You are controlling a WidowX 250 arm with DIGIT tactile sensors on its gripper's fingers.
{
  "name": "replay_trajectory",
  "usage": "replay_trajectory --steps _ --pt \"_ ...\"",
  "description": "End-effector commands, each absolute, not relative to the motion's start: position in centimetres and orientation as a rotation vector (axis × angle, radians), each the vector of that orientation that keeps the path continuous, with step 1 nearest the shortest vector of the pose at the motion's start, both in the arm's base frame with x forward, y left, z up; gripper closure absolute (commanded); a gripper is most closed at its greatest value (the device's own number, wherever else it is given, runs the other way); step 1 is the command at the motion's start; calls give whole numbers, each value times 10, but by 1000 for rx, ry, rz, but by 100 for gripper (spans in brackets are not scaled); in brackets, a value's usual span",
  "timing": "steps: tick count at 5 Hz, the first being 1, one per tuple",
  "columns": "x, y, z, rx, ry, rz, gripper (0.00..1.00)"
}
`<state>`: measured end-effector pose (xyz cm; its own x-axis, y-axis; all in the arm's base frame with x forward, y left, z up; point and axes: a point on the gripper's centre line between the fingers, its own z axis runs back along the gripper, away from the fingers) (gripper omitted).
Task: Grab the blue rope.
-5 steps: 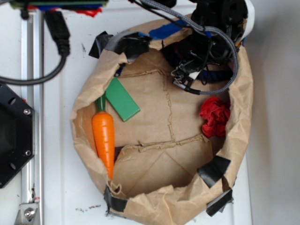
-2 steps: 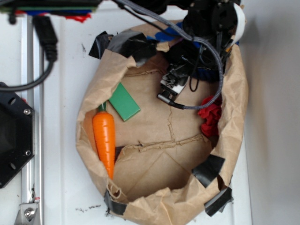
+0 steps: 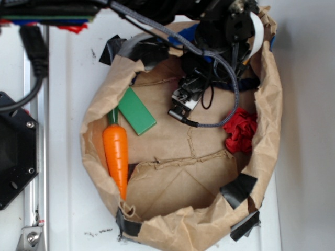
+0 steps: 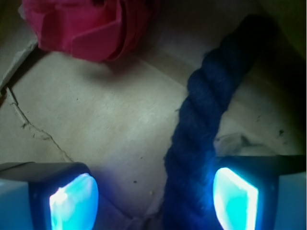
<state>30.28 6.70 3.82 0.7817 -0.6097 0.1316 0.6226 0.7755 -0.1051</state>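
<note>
The blue rope (image 4: 201, 124) is thick, dark navy and twisted. In the wrist view it runs from the upper right down between my fingers, close to the right fingertip (image 4: 235, 199). My gripper (image 4: 153, 196) is open, low over the brown paper floor, and straddles the rope's lower part; the left fingertip (image 4: 72, 203) stands well apart from it. In the exterior view my arm (image 3: 220, 47) hangs over the bag's upper right and hides nearly all of the rope.
A brown paper bag (image 3: 99, 104) with black tape patches (image 3: 238, 189) walls everything in. A red crumpled cloth (image 3: 241, 128) lies by the right wall and shows in the wrist view (image 4: 91, 24). An orange toy carrot (image 3: 116, 154) and a green block (image 3: 136, 111) lie at the left.
My arm has moved left across the bag's upper part, and its grey cable swung with it. The bag shifted slightly and settled back. The carrot, block and cloth stayed.
</note>
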Motion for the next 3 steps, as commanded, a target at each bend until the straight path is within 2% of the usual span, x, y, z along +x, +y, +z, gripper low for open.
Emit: replay_trajectory --steps 1,2,3 --pt "307 43 30 -104 -109 -678 0" --pt "306 39 28 -106 -119 -683 0" --pt "303 38 28 -102 -134 -679 100"
